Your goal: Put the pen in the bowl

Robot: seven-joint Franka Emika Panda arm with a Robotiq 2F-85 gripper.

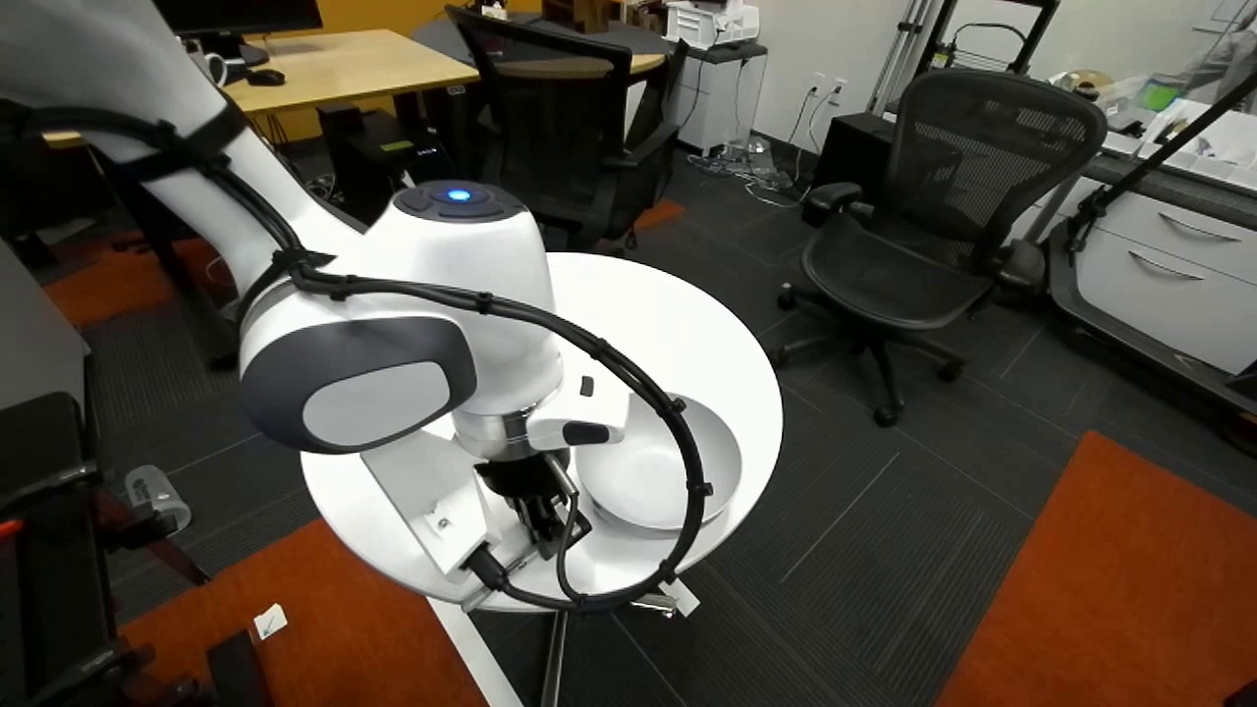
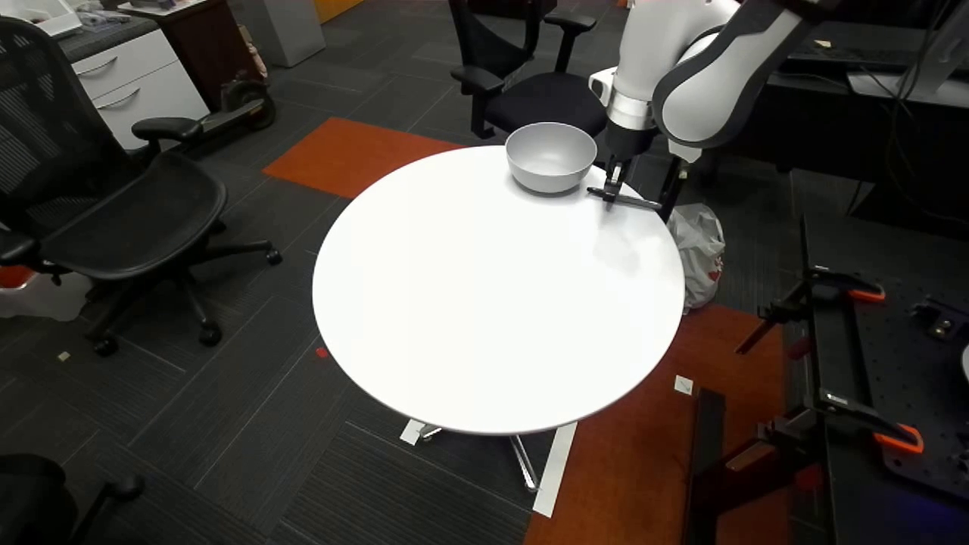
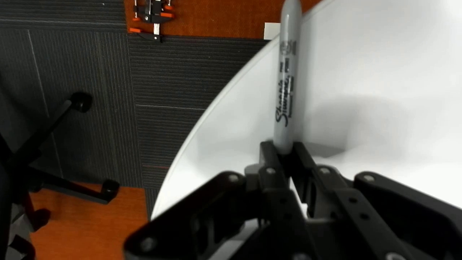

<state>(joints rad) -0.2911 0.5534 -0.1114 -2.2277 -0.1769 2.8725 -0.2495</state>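
Note:
The pen [image 3: 287, 79] is a grey marker with black lettering, seen in the wrist view pointing away from the fingers. My gripper [image 3: 284, 150] is shut on it, with the pen's near part between the fingertips. In an exterior view, the gripper [image 2: 612, 191] points down and the pen [image 2: 640, 202] lies roughly level across it, near the table edge. The light grey bowl [image 2: 551, 157] stands upright beside the gripper, apart from it. The bowl [image 1: 648, 476] also shows in an exterior view behind cables, near the gripper [image 1: 555, 535]; the pen is hard to make out there. The bowl is out of the wrist view.
The round white table [image 2: 492, 303] bears the bowl near its rim. Office chairs [image 1: 943, 196] stand around the table. A black bench with orange-tipped clamps [image 2: 870, 424] is beside it. A plastic bag [image 2: 696, 250] hangs or stands below the table edge. A cable loop [image 1: 692, 462] hangs from the arm.

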